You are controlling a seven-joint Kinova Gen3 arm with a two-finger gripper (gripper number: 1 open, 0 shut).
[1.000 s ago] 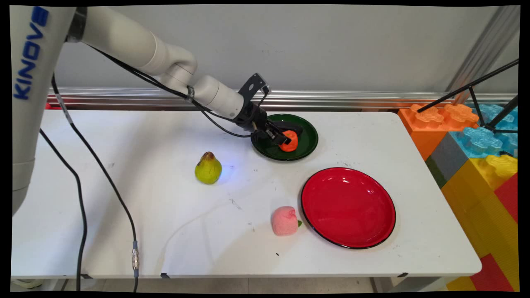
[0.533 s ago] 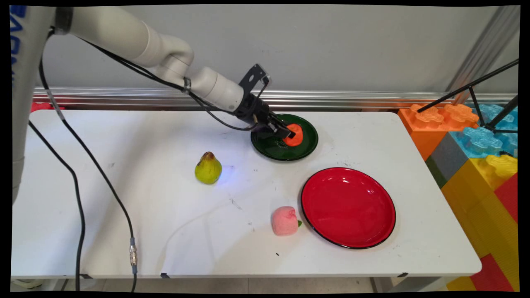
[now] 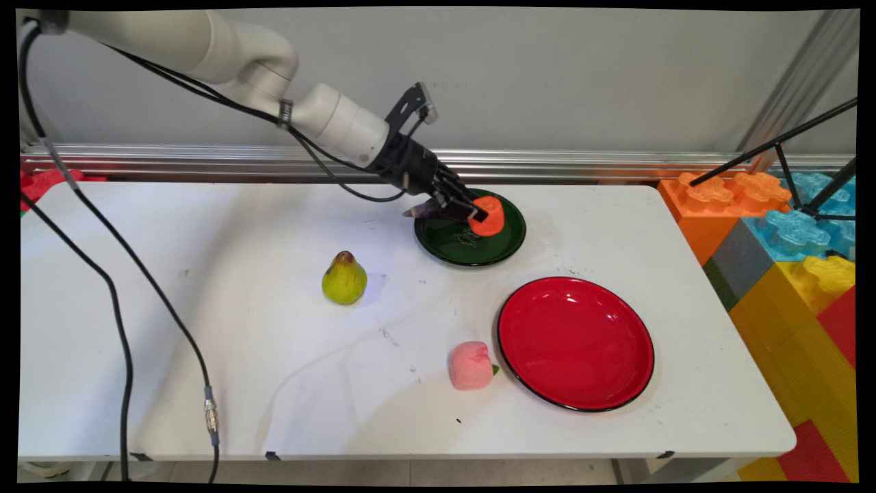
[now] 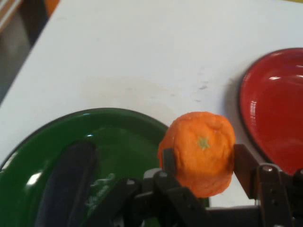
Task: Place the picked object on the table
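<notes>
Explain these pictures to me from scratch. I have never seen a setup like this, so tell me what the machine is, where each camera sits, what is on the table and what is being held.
The machine is a white robot arm ending in a black two-finger gripper. The wide picture comes from a fixed camera above the near side of the white table, looking across it at a wall. The close picture comes from a camera on the hand itself, looking along the fingers.

The gripper is shut on an orange toy fruit, one finger on each side of it in the hand view, and holds it over the green plate. A dark purple object lies on that plate; I cannot tell what it is.

Also on the table are a green pear, a pink toy fruit and, beside it, a red plate. Big coloured building blocks stand at the right.
</notes>
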